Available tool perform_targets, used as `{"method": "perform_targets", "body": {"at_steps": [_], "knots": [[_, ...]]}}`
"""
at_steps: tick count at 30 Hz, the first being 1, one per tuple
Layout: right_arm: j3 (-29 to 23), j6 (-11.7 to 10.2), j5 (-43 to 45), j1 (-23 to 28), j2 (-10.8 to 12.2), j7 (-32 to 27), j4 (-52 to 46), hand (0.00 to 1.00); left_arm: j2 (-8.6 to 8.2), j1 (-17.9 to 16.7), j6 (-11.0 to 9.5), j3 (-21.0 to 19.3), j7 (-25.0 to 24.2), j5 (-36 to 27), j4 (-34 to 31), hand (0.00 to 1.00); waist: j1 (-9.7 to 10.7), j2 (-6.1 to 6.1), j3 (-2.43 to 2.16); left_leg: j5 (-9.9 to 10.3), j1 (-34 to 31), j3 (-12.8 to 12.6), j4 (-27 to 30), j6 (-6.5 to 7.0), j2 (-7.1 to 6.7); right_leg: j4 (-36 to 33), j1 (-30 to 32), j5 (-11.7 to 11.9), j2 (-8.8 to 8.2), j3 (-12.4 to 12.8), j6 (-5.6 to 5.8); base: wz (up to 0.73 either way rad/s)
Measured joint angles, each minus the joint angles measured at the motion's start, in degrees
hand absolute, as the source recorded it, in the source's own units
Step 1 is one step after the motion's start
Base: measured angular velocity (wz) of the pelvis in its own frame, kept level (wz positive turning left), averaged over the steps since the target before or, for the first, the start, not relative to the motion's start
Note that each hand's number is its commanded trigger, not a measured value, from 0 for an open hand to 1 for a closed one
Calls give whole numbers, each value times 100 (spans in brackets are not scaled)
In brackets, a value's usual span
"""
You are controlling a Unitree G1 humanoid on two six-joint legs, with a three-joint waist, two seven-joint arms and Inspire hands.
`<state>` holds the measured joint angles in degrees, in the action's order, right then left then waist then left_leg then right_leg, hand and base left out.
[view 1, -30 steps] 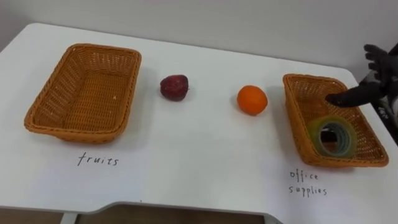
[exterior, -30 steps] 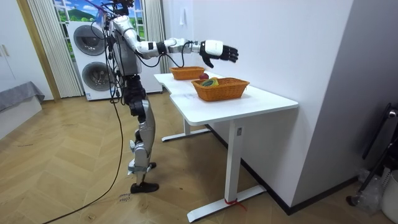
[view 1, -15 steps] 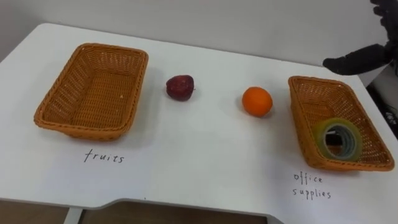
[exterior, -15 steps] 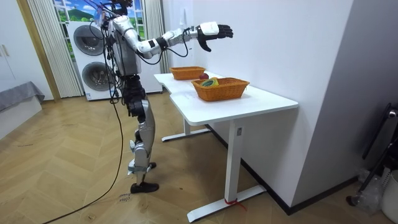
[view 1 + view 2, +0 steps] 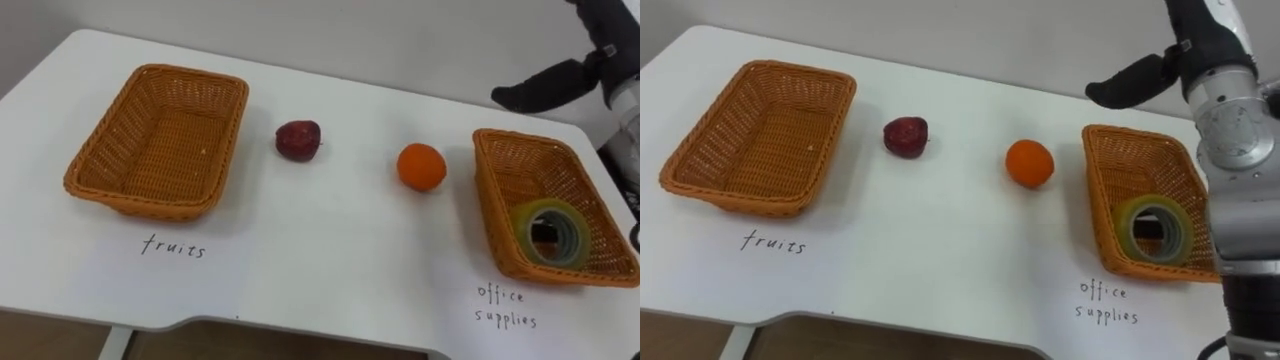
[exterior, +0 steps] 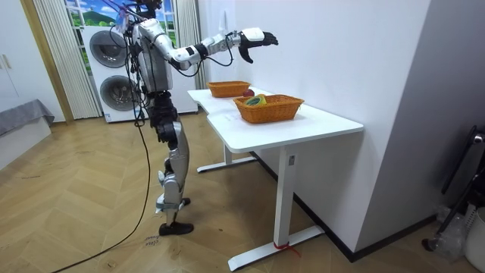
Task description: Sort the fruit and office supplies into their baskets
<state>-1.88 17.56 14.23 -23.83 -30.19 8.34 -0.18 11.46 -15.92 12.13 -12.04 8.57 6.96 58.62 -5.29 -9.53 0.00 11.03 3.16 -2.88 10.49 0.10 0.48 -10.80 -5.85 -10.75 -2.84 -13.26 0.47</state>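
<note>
A dark red apple [image 5: 299, 139] and an orange [image 5: 421, 166] lie on the white table between two wicker baskets. The left basket [image 5: 165, 145], with "fruits" handwritten in front of it, holds nothing. The right basket [image 5: 525, 170], with "office supplies" handwritten in front of it, holds a roll of tape [image 5: 548, 209] at its near end. My right hand [image 5: 545, 85] is raised in the air above and behind the right basket, fingers straight and holding nothing. In the room view it [image 6: 254, 38] is held high over the table.
The table [image 5: 320, 260] has its front edge close below the labels, and its right edge runs just beyond the right basket. A wall stands behind the table. I stand at the table's long side, with washing machines [image 6: 114, 68] behind me.
My right hand rose from just over the right basket to high behind it, moving slightly left. The eye view shifted a little, and the things on the table stayed put.
</note>
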Motion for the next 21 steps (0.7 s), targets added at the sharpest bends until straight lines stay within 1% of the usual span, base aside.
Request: {"method": "perform_targets", "body": {"at_steps": [2,4,7,8,10,11,13,14,16,17,21], "knots": [[134,-2,-9,-52,0,45,2,0,40,5,-2,17,-3,0,0,0,-11,-19,-12,0,-46,67,18,0,-6,4,-1,0,-6,-93,0,15],[182,-2,-18,-82,0,54,24,0,68,8,0,55,-15,0,-1,0,-17,-35,-10,0,-59,101,25,-1,-9,5,-1,0,-6,-124,0,11],[359,-4,55,-214,0,62,204,0,92,21,0,160,-40,1,-1,0,-113,-63,1,-1,-65,129,27,-1,-14,4,-3,0,-6,-135,0,3],[412,-5,59,-245,0,62,321,0,99,35,-2,219,-53,0,-6,0,-167,-77,15,-1,-65,143,33,-1,-16,4,-5,0,-7,-151,0,3],[534,-3,62,-318,0,109,591,0,100,45,9,222,-107,0,-3,0,-224,-107,11,-1,-68,155,62,-1,-16,4,-5,0,-8,-172,0,4],[546,5,72,-318,0,148,734,0,102,72,32,222,-163,-2,1,0,-298,-126,14,-1,-71,162,67,-1,-16,4,-3,0,-8,-177,0,3],[594,18,116,-318,2,215,892,0,96,83,57,229,-201,-3,-2,0,-337,-148,11,0,-93,185,80,-1,-19,4,5,0,-10,-198,0,6],[632,70,136,-318,2,273,897,0,96,83,88,236,-222,-1,-1,0,-367,-151,9,0,-99,194,85,-1,-20,4,25,0,-14,-226,0,6],[721,98,161,-318,2,351,898,0,98,82,167,245,-261,-2,5,0,-421,-154,7,0,-109,205,86,-1,-19,8,30,0,-12,-250,0,0],[763,124,160,-318,2,431,901,0,98,82,182,282,-261,-1,26,0,-434,-138,19,-1,-109,214,84,-2,-19,9,25,0,-11,-253,0,3],[788,130,160,-319,2,633,926,0,99,75,184,342,-258,-2,46,0,-470,-143,21,-1,-157,250,89,-2,-22,13,33,0,-10,-261,0,4]]}}
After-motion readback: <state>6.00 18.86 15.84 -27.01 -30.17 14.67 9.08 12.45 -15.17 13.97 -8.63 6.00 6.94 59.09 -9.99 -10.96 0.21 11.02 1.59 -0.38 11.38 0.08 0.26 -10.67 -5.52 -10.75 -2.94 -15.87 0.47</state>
